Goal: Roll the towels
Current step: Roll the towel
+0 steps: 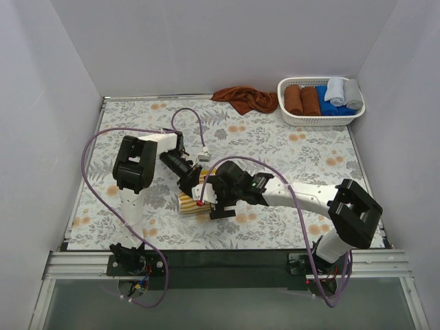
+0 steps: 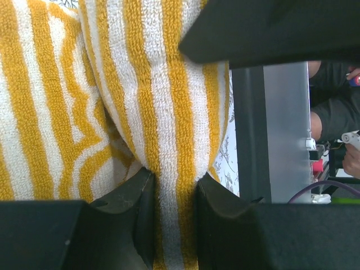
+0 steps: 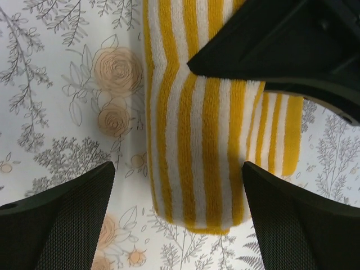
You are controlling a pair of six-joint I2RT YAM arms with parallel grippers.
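The yellow towel [image 1: 189,203] lies on the table [image 1: 309,158], near the middle, right under both grippers. In the right wrist view it looks like a thick bundle with a round end, so I think it is folded or partly rolled. I cannot see if the roll is finished.

The left gripper [image 2: 174,185] has its fingers close together. They pinch a fold of the yellow towel between them. The cloth bulges out above the pinch.

The right gripper [image 3: 179,169] has its fingers wide apart. They hang over the yellow towel, one on each side, and hold nothing. A black part of the other arm pokes in at the top of that view.

The brown towel [image 1: 240,98] is far away at the back of the table, just beside the white basket [image 1: 320,118]. It is in a messy heap. It is not rolled at all, and no gripper is near it.

The basket has some small rolls in it: brown, blue and grey ones.

So I think the job is more than half done. The yellow towel needs to be rolled up tight. After that, the whole brown towel is left to do.
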